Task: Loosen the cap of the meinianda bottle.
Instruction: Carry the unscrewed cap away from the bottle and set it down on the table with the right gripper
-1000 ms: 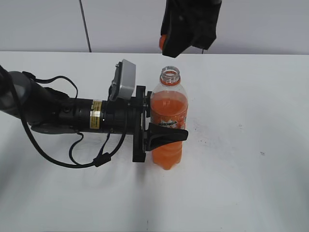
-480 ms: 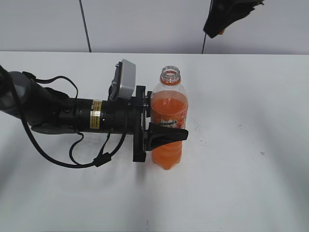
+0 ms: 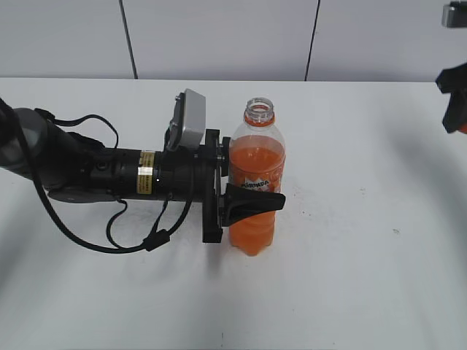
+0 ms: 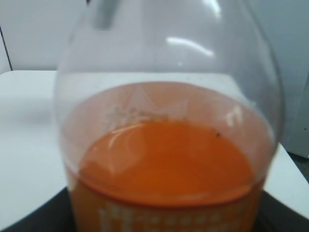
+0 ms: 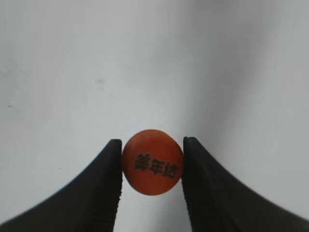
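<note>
The meinianda bottle (image 3: pixel 255 182) stands upright on the white table with its neck open and no cap on it. My left gripper (image 3: pixel 232 197) is shut on the bottle's body at the label band. The left wrist view shows the bottle (image 4: pixel 164 159) filling the frame, with orange drink and clear shoulder. My right gripper (image 5: pixel 152 164) is shut on the orange cap (image 5: pixel 152 162), which shows dark print on top, and holds it above the table. In the exterior view the right gripper (image 3: pixel 456 109) is at the far right edge, high above the table.
The white table (image 3: pixel 350 277) spreads around the bottle. A grey panelled wall (image 3: pixel 219 36) runs behind its far edge. The left arm and its cables (image 3: pixel 95 175) lie across the table's left side.
My right gripper has moved with the cap from above the bottle's neck to the far right edge of the view. The left gripper and the bottle have not moved.
</note>
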`<state>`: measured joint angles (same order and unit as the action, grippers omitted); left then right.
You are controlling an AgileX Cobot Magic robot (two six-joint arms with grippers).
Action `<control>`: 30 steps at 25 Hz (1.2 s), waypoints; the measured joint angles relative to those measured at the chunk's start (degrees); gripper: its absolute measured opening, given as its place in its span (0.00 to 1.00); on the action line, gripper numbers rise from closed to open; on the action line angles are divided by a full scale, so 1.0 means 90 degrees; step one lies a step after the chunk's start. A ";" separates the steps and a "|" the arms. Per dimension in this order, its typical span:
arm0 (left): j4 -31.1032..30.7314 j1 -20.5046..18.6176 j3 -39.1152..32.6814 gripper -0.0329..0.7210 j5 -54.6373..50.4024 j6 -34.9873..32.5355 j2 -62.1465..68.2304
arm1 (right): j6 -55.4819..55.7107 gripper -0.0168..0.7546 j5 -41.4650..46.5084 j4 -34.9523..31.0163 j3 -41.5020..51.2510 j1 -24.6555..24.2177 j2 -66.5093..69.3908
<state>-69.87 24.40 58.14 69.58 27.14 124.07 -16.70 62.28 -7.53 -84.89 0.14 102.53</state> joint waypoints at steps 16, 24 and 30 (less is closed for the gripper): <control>0.0053 0.0006 0.0000 0.60 -0.0099 0.0026 0.0000 | 0.0584 0.42 -0.2890 0.0233 0.2832 -0.0314 0.0238; 0.0065 0.0011 0.0000 0.60 -0.0132 0.0033 0.0000 | 0.0584 0.42 -0.3019 0.0233 0.2845 -0.0320 0.0734; 0.0069 0.0011 0.0000 0.60 -0.0137 0.0039 0.0000 | 0.0584 0.42 -0.3061 0.0233 0.2856 -0.0320 0.0862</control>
<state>-69.24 24.50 58.14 68.35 27.50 124.07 -11.45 34.73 -5.43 -59.19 -2.73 110.29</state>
